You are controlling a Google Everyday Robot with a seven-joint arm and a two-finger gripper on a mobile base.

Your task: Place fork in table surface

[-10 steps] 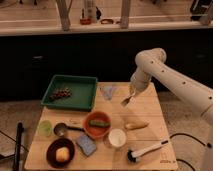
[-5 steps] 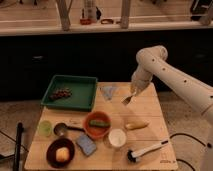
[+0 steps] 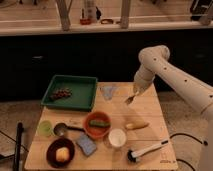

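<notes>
Nearest the camera, along the front edge of the table surface [image 3: 145, 107], a dark bowl [image 3: 60, 152] holds a yellowish item, a blue sponge [image 3: 87, 145] lies just beside it, and a white-handled brush [image 3: 146, 150] with a black head rests at the front right. Behind these stand a pale green cup [image 3: 45, 128], a metal spoon [image 3: 64, 129], an orange bowl [image 3: 97, 125] with a green item inside, a white cup [image 3: 117, 138] and a small yellowish object [image 3: 136, 125].

Further back, a green tray [image 3: 80, 92] occupies the rear left of the planks and contains a dark cluster, possibly grapes [image 3: 61, 93]. A small clear or bluish item [image 3: 109, 91] sits just beside the tray.

At the rear right, the white arm [image 3: 165, 75] reaches down over the table. The gripper [image 3: 134, 93] hangs above the planks with the fork [image 3: 130, 99] grasped at its tip, tines angled down and to the left. Whether the tines touch the wood cannot be told.
</notes>
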